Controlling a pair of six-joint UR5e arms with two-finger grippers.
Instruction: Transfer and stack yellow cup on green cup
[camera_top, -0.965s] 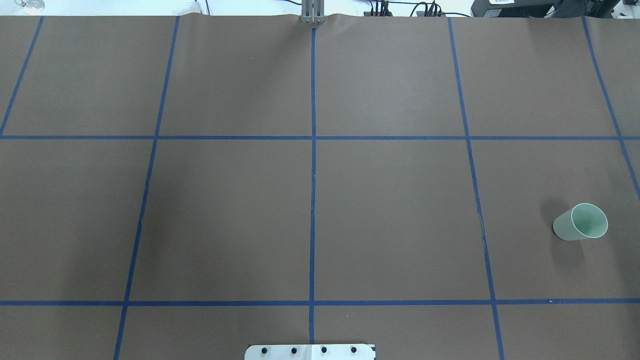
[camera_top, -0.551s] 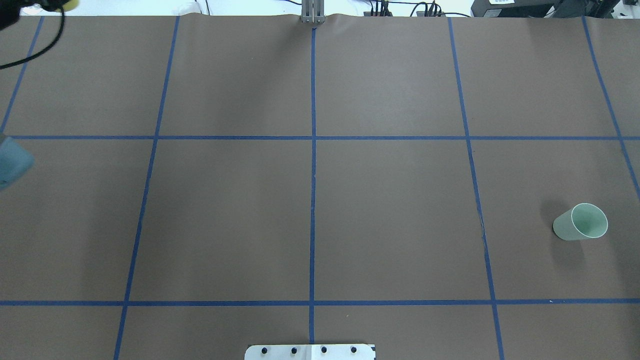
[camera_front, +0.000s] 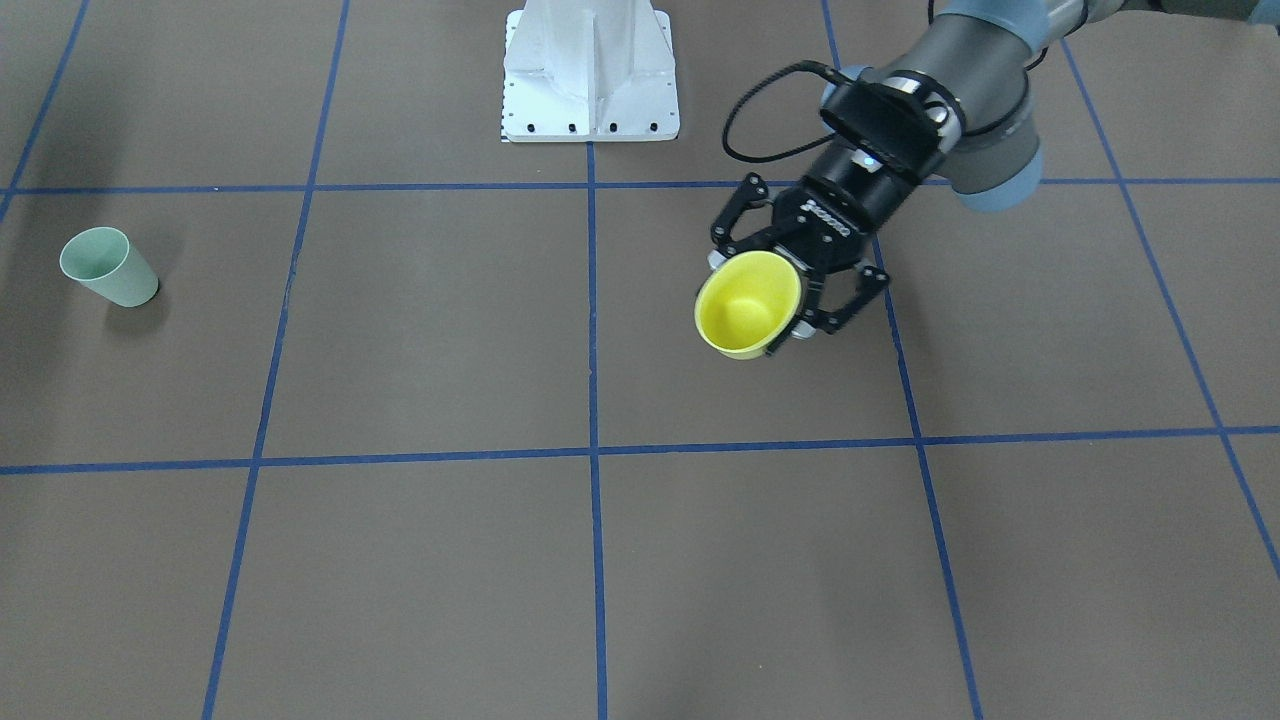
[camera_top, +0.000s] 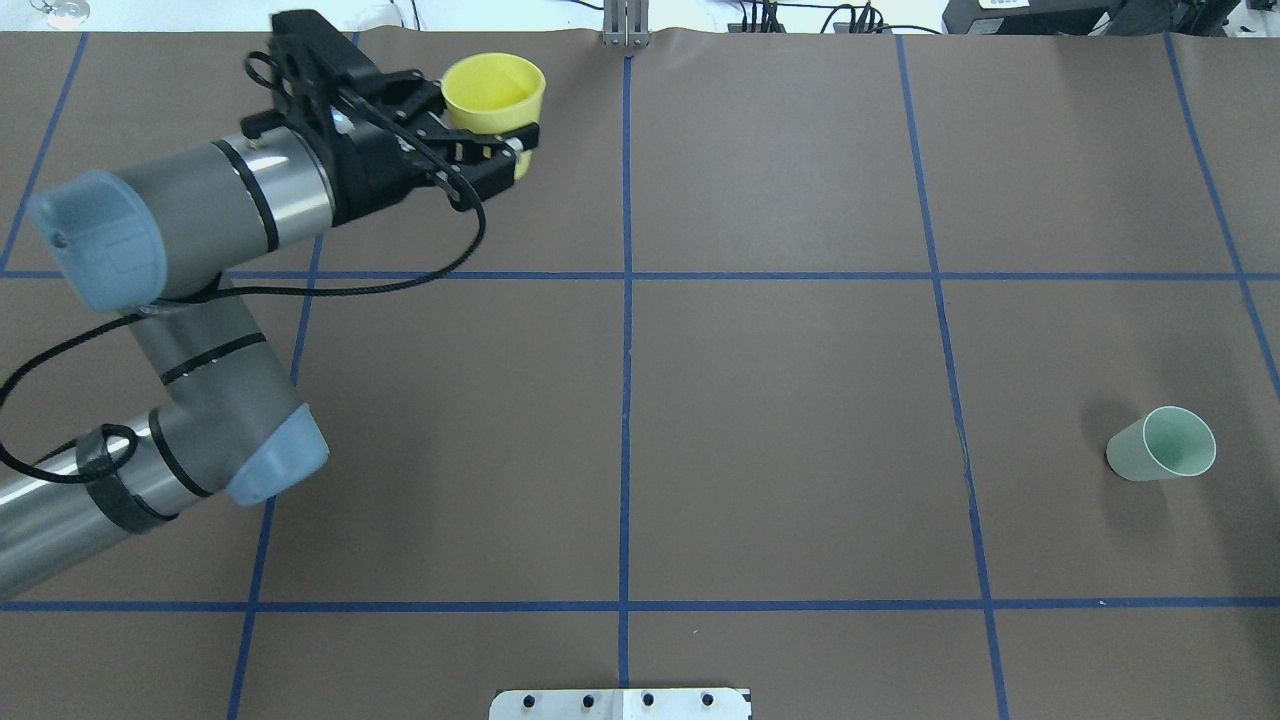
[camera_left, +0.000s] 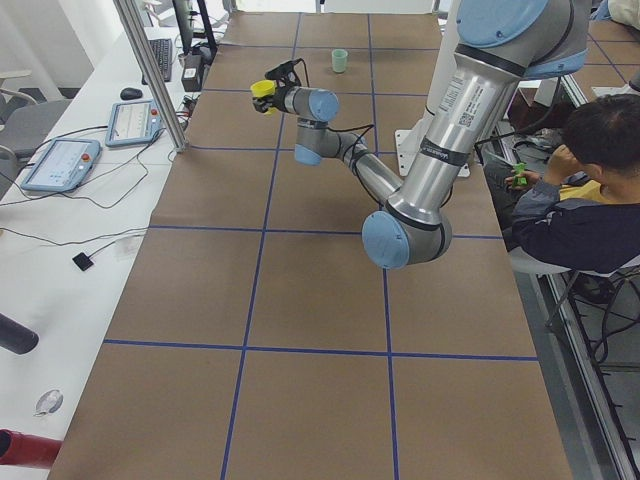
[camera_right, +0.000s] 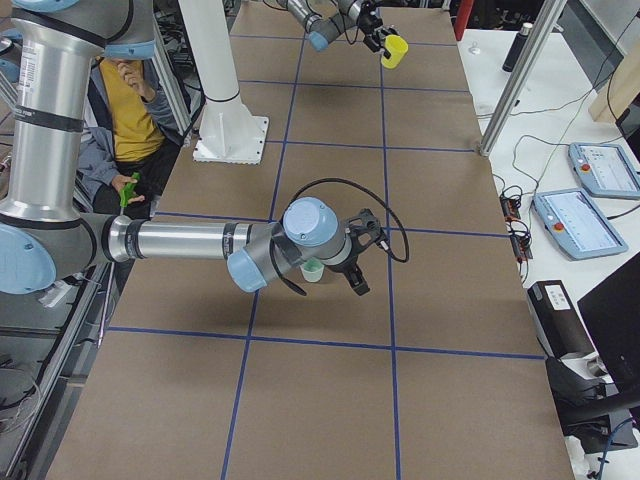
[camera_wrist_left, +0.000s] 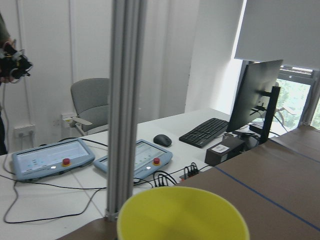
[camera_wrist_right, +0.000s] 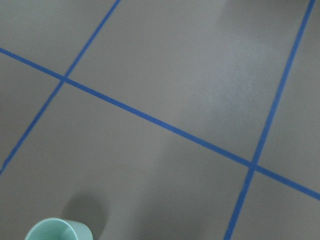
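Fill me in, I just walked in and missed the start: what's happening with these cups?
The left claw is shut on the yellow cup, holding it mouth-up above the far left part of the table. The green cup stands upright on the robot's right side. Nothing is stacked yet; the yellow cup has most of the table left to cross.

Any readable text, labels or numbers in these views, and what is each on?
White brand lettering on the left gripper: too blurred to read.
White sticker on the left arm: print too small to read.
No markings on the yellow cup or the green cup.
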